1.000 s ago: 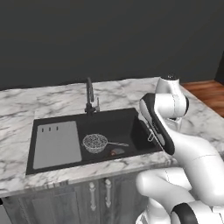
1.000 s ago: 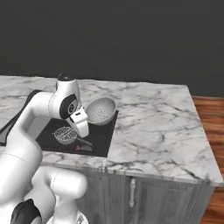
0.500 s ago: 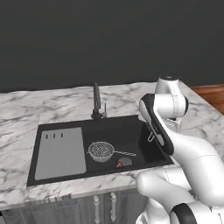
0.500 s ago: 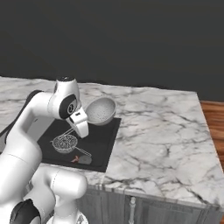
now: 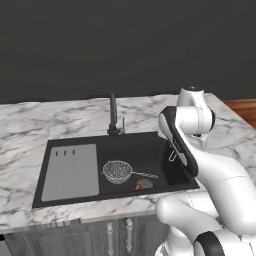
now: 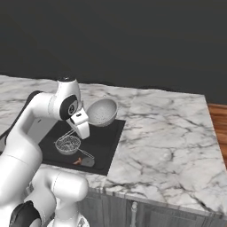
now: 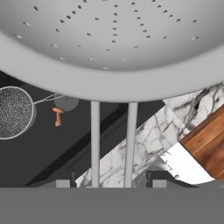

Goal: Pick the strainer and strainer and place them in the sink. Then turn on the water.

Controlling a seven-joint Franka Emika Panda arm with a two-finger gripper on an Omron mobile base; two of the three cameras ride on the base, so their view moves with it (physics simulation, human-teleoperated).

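Right base view: the pincer (image 6: 85, 127) gripped a perforated strainer (image 6: 102, 111) by its handle above the sink (image 6: 108, 146), while the mesh strainer (image 6: 68, 145) lay in the basin below.

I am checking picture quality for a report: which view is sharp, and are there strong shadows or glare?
Left base view: soft even light, slightly blurred, mesh strainer casts no hard shadow in the sink. Right base view: similarly soft, no glare on the marble counter. Hand view: the perforated strainer looms large and pale, without glare.

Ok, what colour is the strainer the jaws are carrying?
Pale grey, dotted with small holes; the held strainer shows best in the hand view.
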